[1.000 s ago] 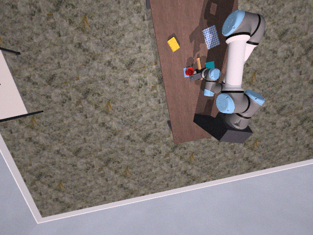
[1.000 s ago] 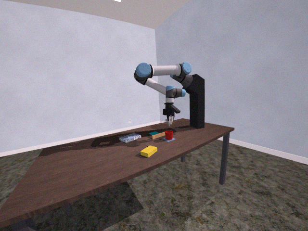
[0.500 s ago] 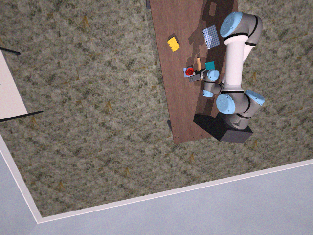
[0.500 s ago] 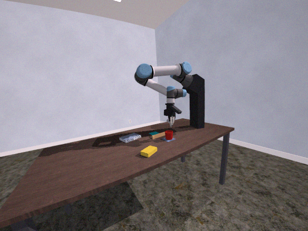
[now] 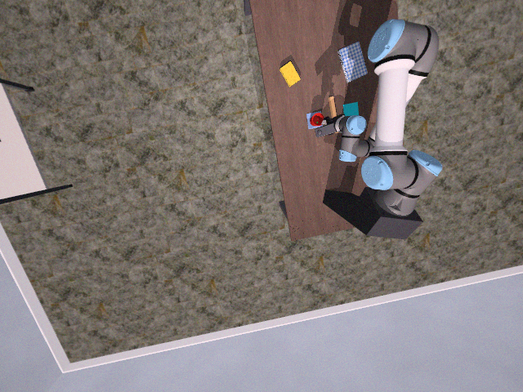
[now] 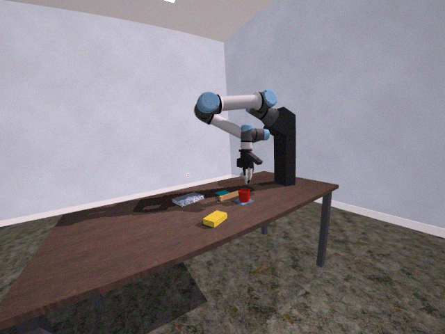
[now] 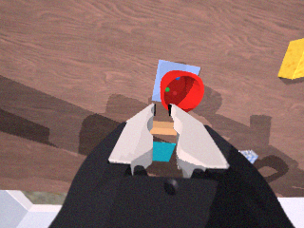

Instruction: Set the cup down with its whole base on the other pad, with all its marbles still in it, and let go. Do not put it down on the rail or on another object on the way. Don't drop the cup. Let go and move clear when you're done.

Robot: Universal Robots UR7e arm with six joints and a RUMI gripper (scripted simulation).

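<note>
Above the red cup [image 7: 182, 91] on its pale blue pad [image 7: 163, 75], gripper [image 7: 169, 110] slightly parted, grasping nothing; no legible writing.
</note>
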